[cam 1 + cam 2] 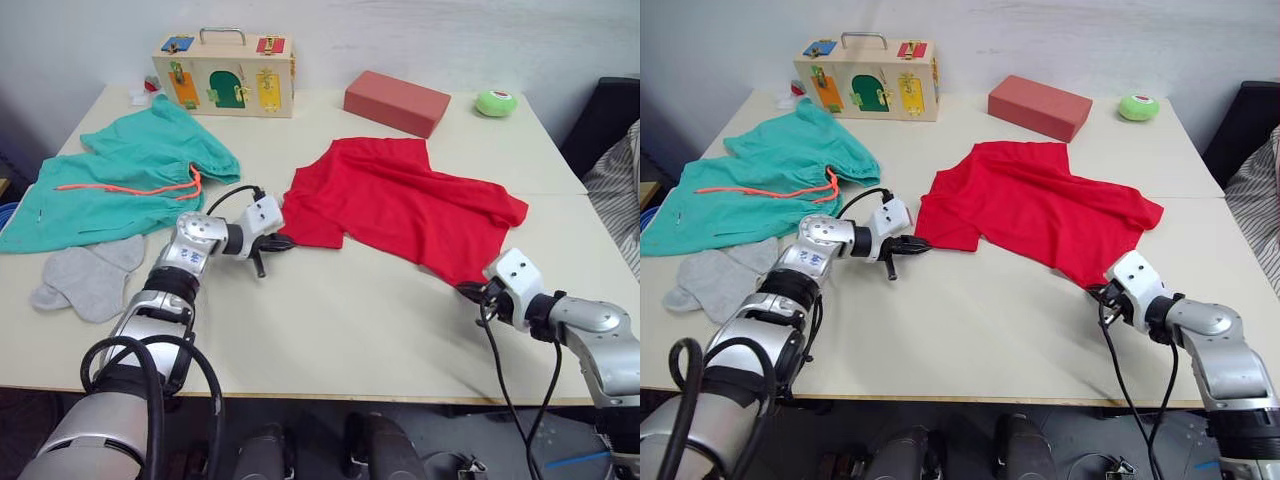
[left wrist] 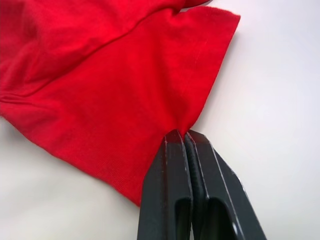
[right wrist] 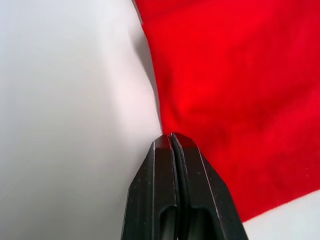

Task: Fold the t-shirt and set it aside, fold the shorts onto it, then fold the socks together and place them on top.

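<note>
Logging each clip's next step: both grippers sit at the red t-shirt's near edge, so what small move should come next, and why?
Probably draw both corners apart and slightly toward the near table edge to straighten the shirt. The left gripper is shut on one near corner of the bright red cloth t-shirt, the right gripper on the other, and the shirt still lies unfolded on the pale table.

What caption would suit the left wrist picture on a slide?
The left gripper, its jaws shut, pinches the edge of the red t-shirt lying on the pale table.
</note>
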